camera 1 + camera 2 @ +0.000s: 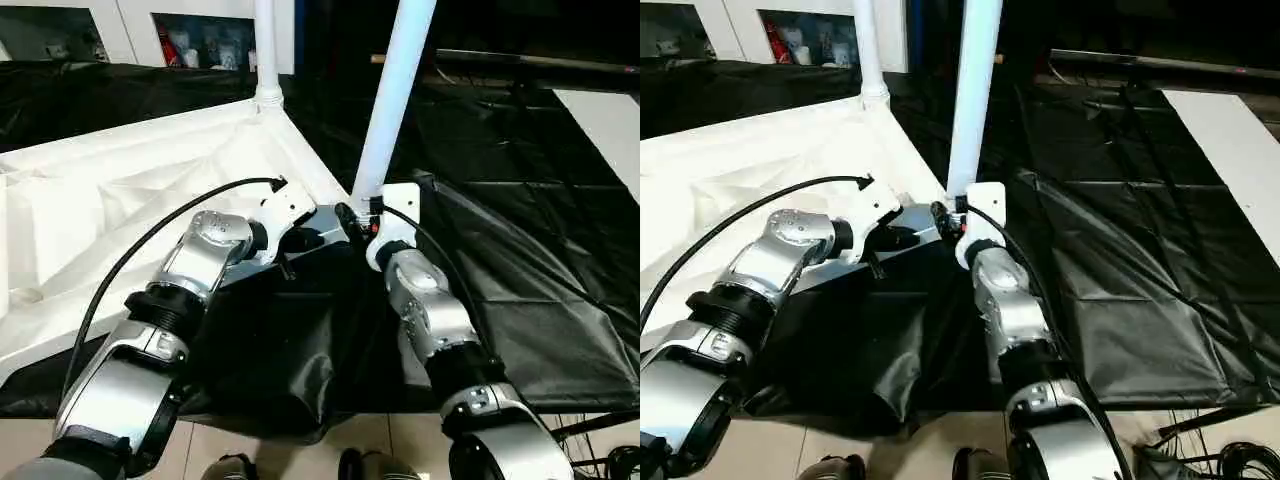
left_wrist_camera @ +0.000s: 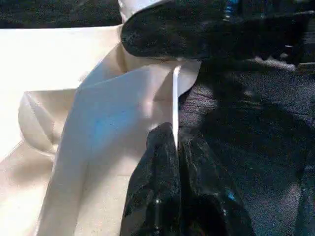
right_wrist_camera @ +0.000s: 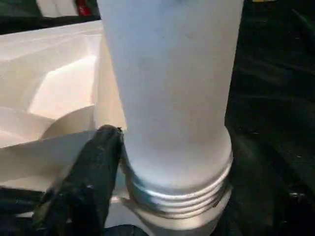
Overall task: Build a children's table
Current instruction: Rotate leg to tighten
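Tabletop point(image 1: 120, 190) lies upside down on the black sheet point(image 1: 1120, 250), one leg point(image 1: 266, 50) already standing in the far corner. I'm on the near corner now: right gripper point(image 1: 360, 215) has the second leg point(image 1: 395, 90) clamped low down, threaded end sitting at the socket. Left gripper point(image 2: 174, 147) is pinched on the tabletop's edge wall, bracing it. Next I need to keep the leg square and twist it in.

Both forearms point(image 1: 185, 275) are ribbed silver metal with black joint rings; white wrist housings, a black cable point(image 1: 150, 245) on each, and glossy black fingers point(image 2: 167, 196).
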